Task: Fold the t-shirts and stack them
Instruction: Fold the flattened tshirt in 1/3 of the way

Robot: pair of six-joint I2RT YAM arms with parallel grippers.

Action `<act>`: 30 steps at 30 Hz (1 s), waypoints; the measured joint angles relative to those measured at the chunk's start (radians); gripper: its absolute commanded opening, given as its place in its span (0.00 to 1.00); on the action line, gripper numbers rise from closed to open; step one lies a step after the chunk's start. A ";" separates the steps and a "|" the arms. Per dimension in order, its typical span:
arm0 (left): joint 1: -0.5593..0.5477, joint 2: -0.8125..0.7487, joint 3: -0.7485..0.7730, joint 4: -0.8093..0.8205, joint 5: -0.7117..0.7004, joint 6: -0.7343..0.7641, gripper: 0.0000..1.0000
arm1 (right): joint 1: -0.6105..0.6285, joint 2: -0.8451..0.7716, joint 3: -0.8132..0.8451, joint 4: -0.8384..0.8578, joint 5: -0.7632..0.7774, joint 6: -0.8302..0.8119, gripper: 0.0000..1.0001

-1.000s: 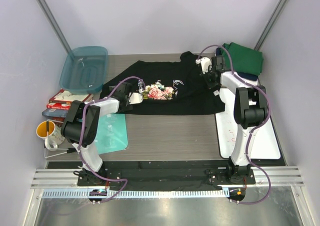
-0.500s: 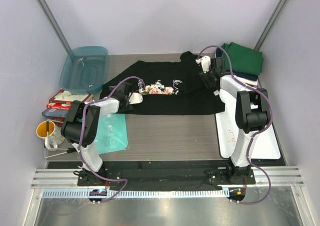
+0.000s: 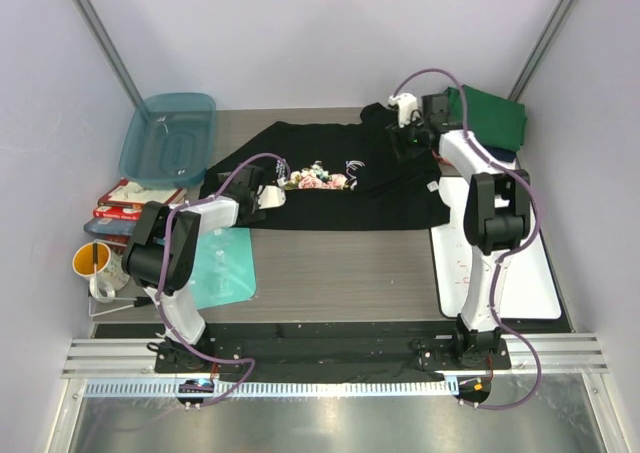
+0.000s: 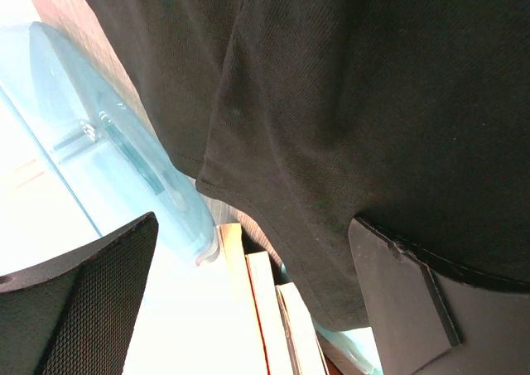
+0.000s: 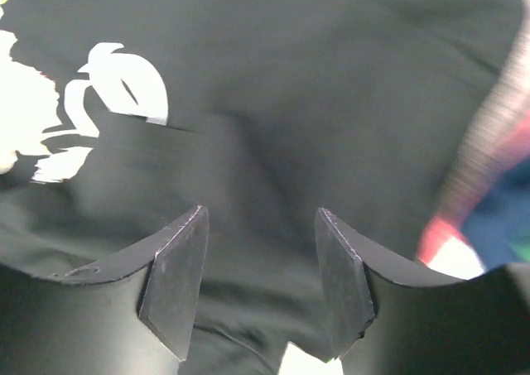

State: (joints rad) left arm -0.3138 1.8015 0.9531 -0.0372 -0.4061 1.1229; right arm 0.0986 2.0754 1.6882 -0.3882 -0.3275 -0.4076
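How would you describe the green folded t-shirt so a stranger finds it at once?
Go to the far right corner of the table. A folded pile lies there, and the green t-shirt is its top layer. It is the only green cloth, unlike the spread black t-shirt beside it.

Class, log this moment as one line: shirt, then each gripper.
shirt: black t-shirt spread on table | left gripper: open at shirt's edge | right gripper: open above shirt

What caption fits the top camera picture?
Left gripper and right gripper, both open, at a spread black t-shirt; green t-shirt folded nearby.
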 measured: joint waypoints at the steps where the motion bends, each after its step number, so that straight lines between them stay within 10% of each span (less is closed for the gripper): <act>1: 0.000 0.000 0.000 0.000 0.000 -0.001 1.00 | 0.022 0.013 0.008 -0.010 -0.009 0.001 0.58; 30: 0.000 -0.006 -0.015 0.023 -0.005 -0.008 1.00 | 0.208 0.187 0.110 -0.085 0.018 0.015 0.48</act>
State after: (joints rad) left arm -0.3141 1.7950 0.9379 -0.0143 -0.4110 1.1149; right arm 0.3069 2.2627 1.7981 -0.4728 -0.3096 -0.3927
